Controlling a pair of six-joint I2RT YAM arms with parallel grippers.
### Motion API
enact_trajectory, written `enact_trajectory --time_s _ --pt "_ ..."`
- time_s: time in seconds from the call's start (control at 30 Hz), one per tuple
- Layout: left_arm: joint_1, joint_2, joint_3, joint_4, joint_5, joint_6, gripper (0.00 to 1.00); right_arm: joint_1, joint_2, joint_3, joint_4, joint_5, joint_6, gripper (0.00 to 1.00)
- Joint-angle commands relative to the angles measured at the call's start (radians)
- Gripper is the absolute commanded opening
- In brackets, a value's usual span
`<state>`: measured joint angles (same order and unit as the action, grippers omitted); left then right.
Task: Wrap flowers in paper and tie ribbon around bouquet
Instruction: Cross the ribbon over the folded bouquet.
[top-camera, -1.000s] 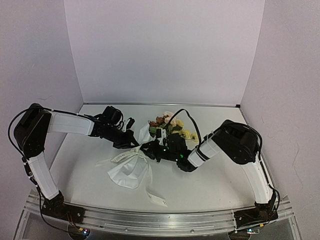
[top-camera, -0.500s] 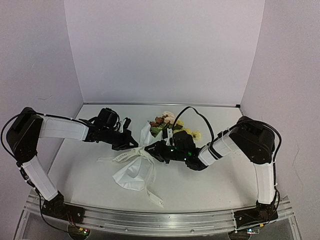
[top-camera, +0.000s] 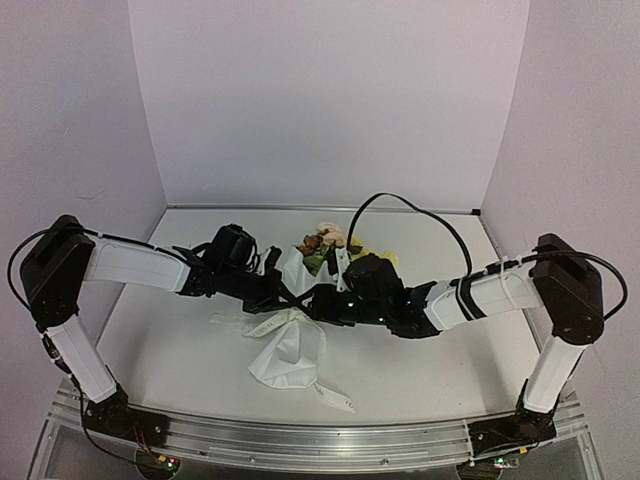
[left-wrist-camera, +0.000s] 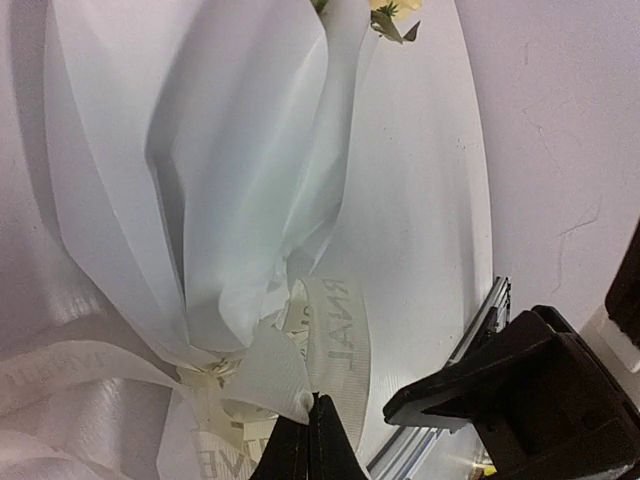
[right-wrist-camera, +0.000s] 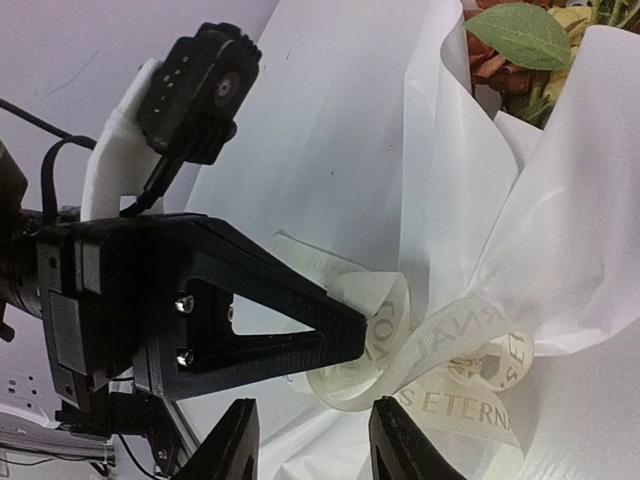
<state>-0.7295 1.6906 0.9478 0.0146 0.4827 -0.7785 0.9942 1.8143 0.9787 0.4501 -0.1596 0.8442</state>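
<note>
Left gripper (left-wrist-camera: 303, 438) tight on the ribbon (left-wrist-camera: 335, 340); right gripper (right-wrist-camera: 315, 420) half-open, empty, beside the bouquet (top-camera: 293, 350)

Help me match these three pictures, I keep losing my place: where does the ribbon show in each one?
Top view: ribbon left of centre, tied round the pinched paper, tails trailing left and toward the near edge.
Left wrist view: bottom centre, a lettered loop.
Right wrist view: lower right, lettered loops.
Shared landmark: the white paper that it gathers.
</note>
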Motion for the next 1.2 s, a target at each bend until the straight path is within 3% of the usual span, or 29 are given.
enact_trajectory --time_s 0.0,0.33,0.47,0.63,0.83,1.17 --pt "-0.005 0.032 0.044 0.058 0.031 -0.058 0.0 0.031 -0.076 -0.007 -0.174 0.13 -0.108 0.42" --pt "-0.005 0.097 0.15 0.001 0.188 -0.101 0.0 0.133 -0.089 0.087 -0.329 0.209 -0.269 0.46" --pt "-0.004 0.127 0.191 0.001 0.28 -0.17 0.0 0.148 -0.078 0.096 -0.334 0.233 -0.273 0.48" --pt "-0.003 0.174 0.196 0.126 0.399 -0.336 0.0 0.15 -0.041 0.126 -0.353 0.29 -0.261 0.55" --pt "0.001 0.202 0.195 0.208 0.416 -0.454 0.0 0.149 -0.009 0.133 -0.33 0.38 -0.183 0.66" --pt "0.009 0.208 0.166 0.263 0.394 -0.521 0.0 0.149 0.028 0.151 -0.321 0.363 -0.12 0.66"
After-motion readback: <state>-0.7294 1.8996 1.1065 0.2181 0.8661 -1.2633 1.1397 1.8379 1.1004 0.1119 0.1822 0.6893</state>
